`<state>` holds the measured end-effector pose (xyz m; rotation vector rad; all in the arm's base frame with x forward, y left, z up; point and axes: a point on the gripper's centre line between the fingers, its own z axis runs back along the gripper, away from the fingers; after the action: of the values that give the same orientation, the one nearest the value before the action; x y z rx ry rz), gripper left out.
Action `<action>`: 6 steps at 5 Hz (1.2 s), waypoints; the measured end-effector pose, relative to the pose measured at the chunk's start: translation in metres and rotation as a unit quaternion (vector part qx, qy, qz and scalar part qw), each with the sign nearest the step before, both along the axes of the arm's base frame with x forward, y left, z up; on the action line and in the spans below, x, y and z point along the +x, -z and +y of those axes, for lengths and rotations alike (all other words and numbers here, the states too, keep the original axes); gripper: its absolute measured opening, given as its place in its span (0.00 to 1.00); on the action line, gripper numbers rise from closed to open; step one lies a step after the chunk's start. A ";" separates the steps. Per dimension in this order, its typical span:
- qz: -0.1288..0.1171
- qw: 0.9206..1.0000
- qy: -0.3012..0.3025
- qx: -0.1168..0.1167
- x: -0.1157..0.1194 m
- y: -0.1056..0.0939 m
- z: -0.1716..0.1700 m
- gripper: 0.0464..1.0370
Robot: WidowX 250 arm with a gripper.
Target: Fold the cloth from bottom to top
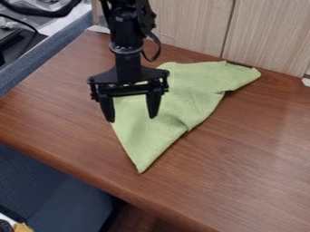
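Surface: brown wood-grain table | Room: pale panels behind; dark item, apparently equipment, upper left | Cloth: green, creased, on table | Gripper: over cloth's left part, jaws spread

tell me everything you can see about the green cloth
The cloth is light green, soft-looking fabric with a fine texture. It lies on the brown wood-grain table, its upper edge close to the pale wood panels. One sharp corner points toward the table's near edge; another end reaches to the upper right, where a short dark strip runs along the border. Its right side is uneven, with creases and a small tuck. The open pincer hangs over its left part; whether they touch is unclear.
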<state>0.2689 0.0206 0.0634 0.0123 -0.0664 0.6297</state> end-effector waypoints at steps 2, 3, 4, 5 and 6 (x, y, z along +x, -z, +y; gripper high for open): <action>0.021 0.998 0.061 -0.014 -0.026 0.023 -0.032 0.96; 0.038 0.996 0.075 -0.021 -0.030 0.045 -0.037 0.96; 0.049 0.996 0.075 -0.015 -0.027 0.057 -0.034 0.91; 0.048 0.997 0.068 -0.008 -0.020 0.059 -0.032 0.64; 0.042 0.997 0.065 -0.011 -0.021 0.058 -0.030 0.35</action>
<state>0.2481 -0.0097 0.0050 0.0132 0.0219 0.4994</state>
